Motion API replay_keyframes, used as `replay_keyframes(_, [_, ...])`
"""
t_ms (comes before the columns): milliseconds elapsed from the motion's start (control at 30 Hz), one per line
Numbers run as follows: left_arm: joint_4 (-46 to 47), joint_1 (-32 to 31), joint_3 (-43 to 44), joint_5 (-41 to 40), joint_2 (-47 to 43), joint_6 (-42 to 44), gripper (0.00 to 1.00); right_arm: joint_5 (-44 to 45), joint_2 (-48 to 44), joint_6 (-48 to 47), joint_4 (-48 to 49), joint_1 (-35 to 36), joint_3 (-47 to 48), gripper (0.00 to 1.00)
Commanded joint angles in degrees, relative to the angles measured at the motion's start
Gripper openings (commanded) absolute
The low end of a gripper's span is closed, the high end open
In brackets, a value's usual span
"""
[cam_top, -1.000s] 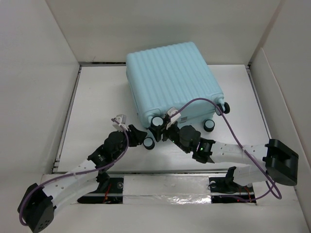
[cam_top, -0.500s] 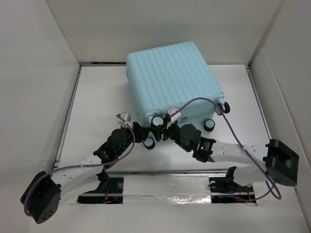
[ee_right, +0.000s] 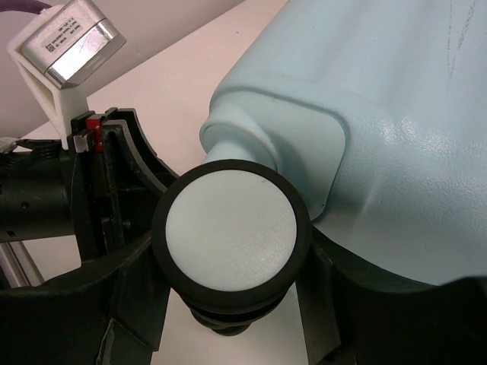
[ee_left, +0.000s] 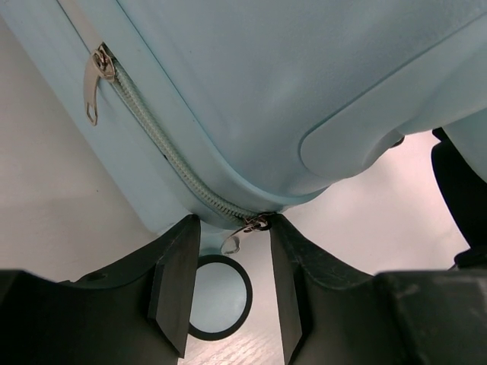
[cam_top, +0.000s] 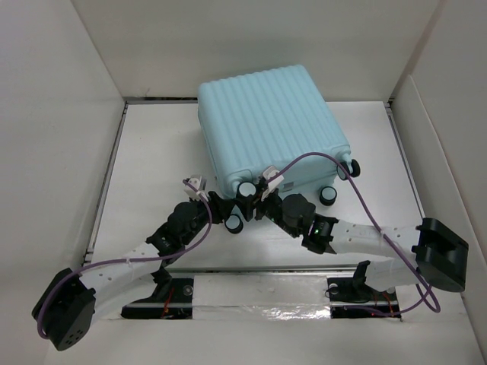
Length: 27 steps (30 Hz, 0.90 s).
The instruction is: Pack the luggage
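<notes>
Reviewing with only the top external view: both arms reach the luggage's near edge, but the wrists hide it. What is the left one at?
Observer: A zipper pull at the luggage corner hangs between the left fingers, which stand apart.
Operator: Any other pull?
Observer: A second pull sits further along the same zipper.
Operator: And the right arm?
Observer: The right fingers flank a caster wheel, both seeming to touch it.

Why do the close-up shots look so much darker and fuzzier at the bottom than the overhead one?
Top external: soft, even light, the luggage sharp, barely any shadow. Left wrist: the zipper pull is crisp, but the black fingers sit close to the lens, dark and soft-edged. Right wrist: the wheel sits near the middle of the frame; the fingers beneath are nearly featureless black.
</notes>
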Motion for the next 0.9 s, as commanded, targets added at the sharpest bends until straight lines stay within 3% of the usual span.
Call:
replay_keyframes(0, [7.4,0.1,-0.5,1.2,-2.3,2.4,0.0,0.6,-2.9,0.4,6.1,-0.6,1.8,0.02])
replay_keyframes(67, [7.7,0.1,-0.4,3.0,-2.3,2.5,0.03,0.5,-3.0,0.3,5.4,-0.6,2.0,0.02])
replay_keyframes(167, [7.1,0.1,0.1,5.1,-1.1,3.4,0.29,0.3,-3.1,0.0,5.2,-0.6,2.1,0.01])
replay_keyframes(233, [7.2,0.1,0.2,5.8,-0.4,3.8,0.3,0.2,-3.2,0.0,5.1,-0.6,2.1,0.01])
replay_keyframes(533, [8.1,0.1,2.2,6.0,1.8,5.7,0.02,-0.6,-3.1,0.1,4.9,-0.6,2.4,0.01])
replay_keyframes(800, [8.6,0.1,1.9,1.4,0.3,4.3,0.0,-1.1,-3.7,0.3,5.1,-0.6,1.3,0.0])
replay_keyframes(867, [4.2,0.1,2.1,-4.1,-0.8,2.8,0.0,-0.5,-4.2,0.3,4.8,-0.6,1.1,0.0])
